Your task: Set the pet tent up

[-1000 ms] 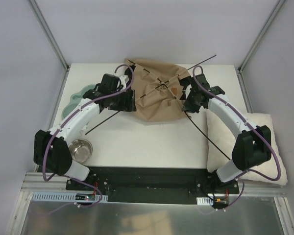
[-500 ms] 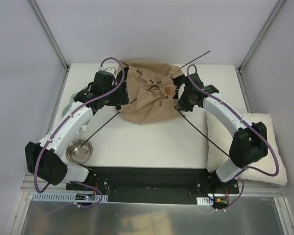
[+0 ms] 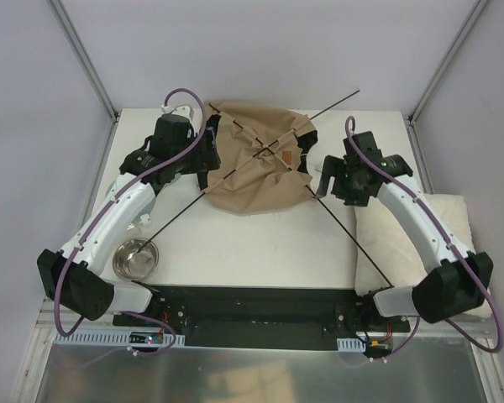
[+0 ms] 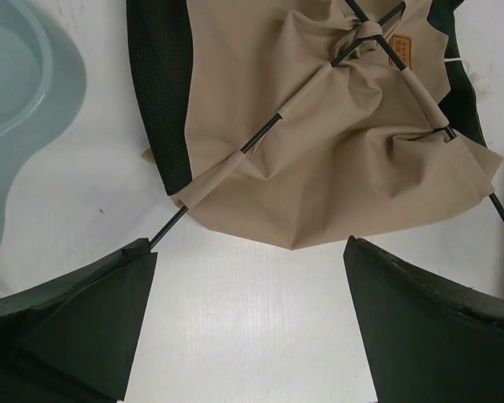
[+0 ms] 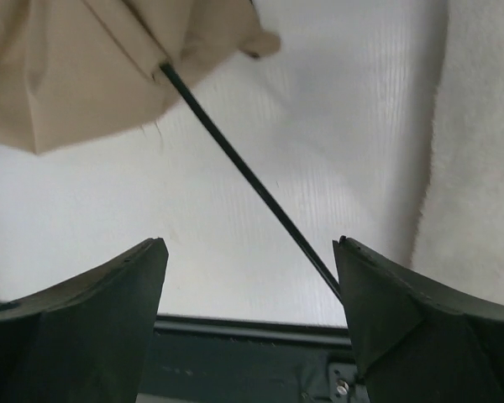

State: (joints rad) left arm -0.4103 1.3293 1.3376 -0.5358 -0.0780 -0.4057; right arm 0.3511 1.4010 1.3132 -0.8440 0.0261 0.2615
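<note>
A white table (image 3: 260,243) sits between plain grey walls, with metal frame posts rising at the corners behind the tent (image 3: 252,180). The tent lies slumped and flat on the far middle of the table, tan cloth up, black lining showing along its left edge. Two thin black poles (image 3: 235,170) cross on top of it beside the brown label (image 3: 286,157). One pole sticks out past the tent's far right and near left. The other runs from its far left out to the near right.

Near-left of the tent stands a steel bowl (image 3: 137,256), its shiny inside showing. Left of the tent is a pale teal dish (image 4: 17,75), partly hidden by the left arm. Right of the tent lies a fluffy white cushion (image 3: 382,235), and the near-right pole end reaches over it.

The left gripper (image 4: 252,327) hovers at the tent's left edge, fingers wide apart and gripping nothing. The right gripper (image 5: 252,311) hangs just right of the tent, fingers spread, the pole running past its right finger without being clamped
</note>
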